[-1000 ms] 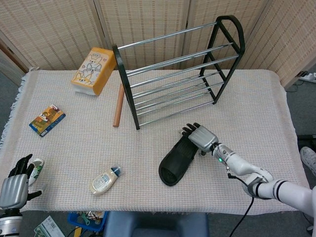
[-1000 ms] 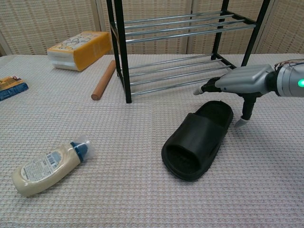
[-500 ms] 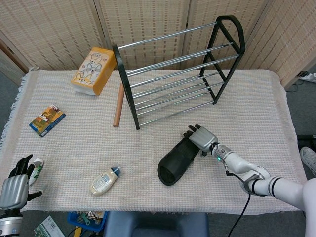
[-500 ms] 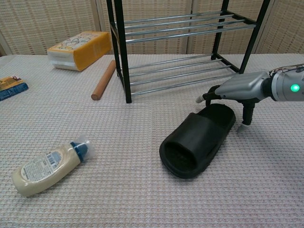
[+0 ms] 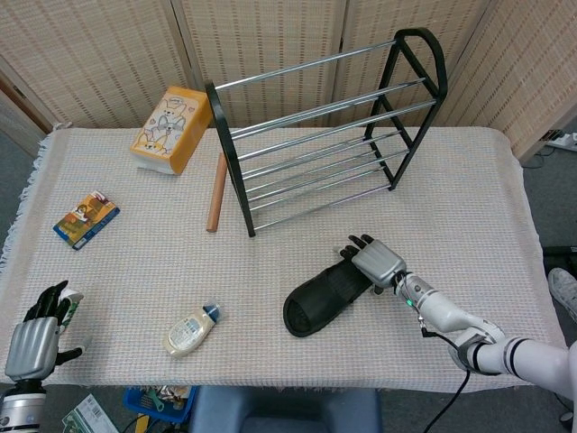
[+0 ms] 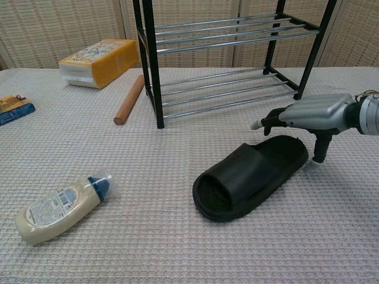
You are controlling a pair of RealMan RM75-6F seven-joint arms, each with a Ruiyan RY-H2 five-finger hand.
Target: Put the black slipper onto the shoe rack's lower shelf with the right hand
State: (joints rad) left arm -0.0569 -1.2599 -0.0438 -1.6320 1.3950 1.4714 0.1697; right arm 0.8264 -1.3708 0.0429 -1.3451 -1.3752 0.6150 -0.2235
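The black slipper (image 5: 325, 299) (image 6: 249, 177) lies flat on the cloth in front of the shoe rack (image 5: 315, 135), its opening facing the near left. My right hand (image 5: 377, 262) (image 6: 314, 115) is over the slipper's heel end, fingers spread above it and the thumb pointing down beside the heel. It touches the heel but does not grip it. The rack's lower shelf (image 5: 315, 189) (image 6: 225, 94) is bare bars just beyond the slipper. My left hand (image 5: 32, 338) hovers over the table's near left corner with its fingers apart and nothing in it.
A yellow box (image 5: 171, 128) (image 6: 100, 61) and a wooden rod (image 5: 216, 192) (image 6: 129, 99) lie left of the rack. A squeeze bottle (image 5: 191, 330) (image 6: 59, 206) lies at the near left. A small packet (image 5: 86, 218) (image 6: 12, 108) sits at the far left.
The right hand has moved right and nearer over the heel. The slipper has turned with it, heel swinging right, so it lies more crosswise.
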